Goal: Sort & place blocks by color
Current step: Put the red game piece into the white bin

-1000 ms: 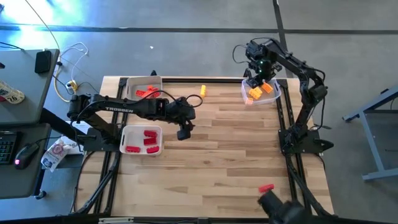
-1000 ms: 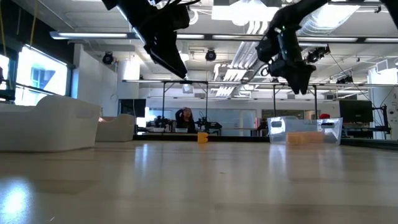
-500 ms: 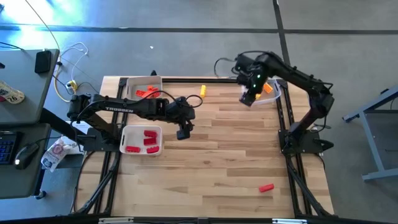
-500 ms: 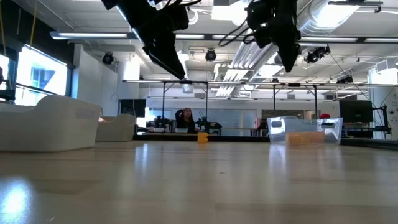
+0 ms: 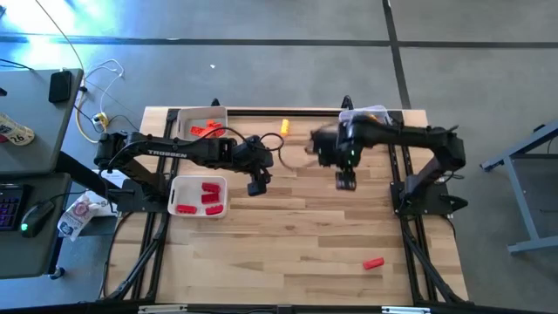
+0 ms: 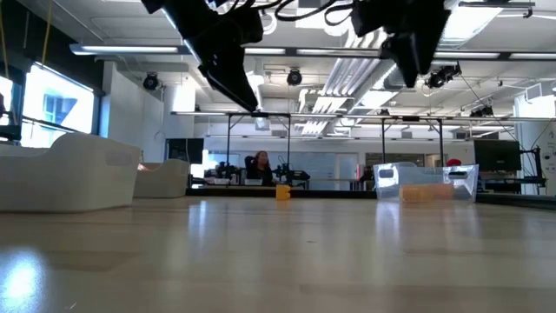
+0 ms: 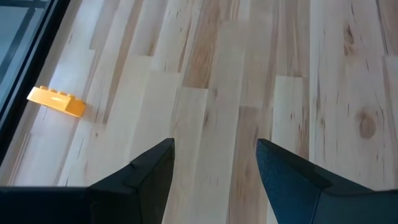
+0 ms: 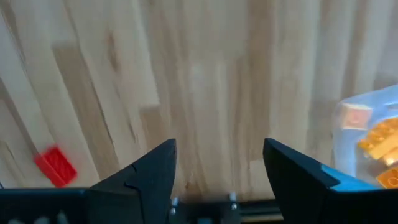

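Lying alone on the desk: yellow block near the far edge, red block near the front right. Red blocks are sitting in two white trays, orange blocks in the clear tub. Right tool is hovering mid-desk, fingers apart, empty. Left tool is waiting beside the trays, also spread, empty.

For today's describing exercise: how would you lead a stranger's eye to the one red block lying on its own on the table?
Start at the wooden table seen from above and go to its near edge on the right arm's side, far from both white trays. There the lone red block lies on bare wood. Unlike the other red blocks, it is in no tray and nothing lies beside it.
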You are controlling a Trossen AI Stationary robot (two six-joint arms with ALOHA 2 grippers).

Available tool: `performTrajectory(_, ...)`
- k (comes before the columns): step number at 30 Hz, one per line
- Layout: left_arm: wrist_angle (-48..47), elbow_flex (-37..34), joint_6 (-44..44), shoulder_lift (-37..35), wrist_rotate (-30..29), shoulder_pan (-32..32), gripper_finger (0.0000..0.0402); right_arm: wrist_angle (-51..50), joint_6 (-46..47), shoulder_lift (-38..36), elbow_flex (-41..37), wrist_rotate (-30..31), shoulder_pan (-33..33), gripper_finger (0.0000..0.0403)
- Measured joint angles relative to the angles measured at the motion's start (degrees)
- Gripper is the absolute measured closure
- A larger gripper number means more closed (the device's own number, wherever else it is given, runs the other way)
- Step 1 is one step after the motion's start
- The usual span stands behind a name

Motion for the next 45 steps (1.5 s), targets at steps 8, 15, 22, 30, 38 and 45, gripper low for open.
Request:
performTrajectory(8,-0.52,0.0,-0.02,0.0,0.01,0.0,0.019,0.01,7.03,-2.48,-14.34,-0.17,10.21,0.0206)
performTrajectory(15,-0.5,0.0,-0.02,0.0,0.02,0.0,0.019,1.37,12.74,-2.59,-21.43,-0.63,17.79,0.0227)
performTrajectory(22,-0.5,0.0,-0.02,0.0,0.02,0.0,0.019,6.53,18.57,-2.57,-25.32,-2.83,25.68,0.0229)
performTrajectory(30,-0.46,0.0,-0.02,0.0,0.02,0.0,0.019,12.05,29.69,-2.57,-25.7,-5.54,36.06,0.0229)
performTrajectory(38,-0.37,0.0,-0.03,0.0,0.03,0.0,0.019,20.5,42.63,-2.57,-25.7,-5.44,46.67,0.0228)
performTrajectory(45,0.11,0.0,-0.02,0.0,0.04,0.0,0.019,25.6,50.75,-1.91,-25.7,-3.2,53.46,0.0228)
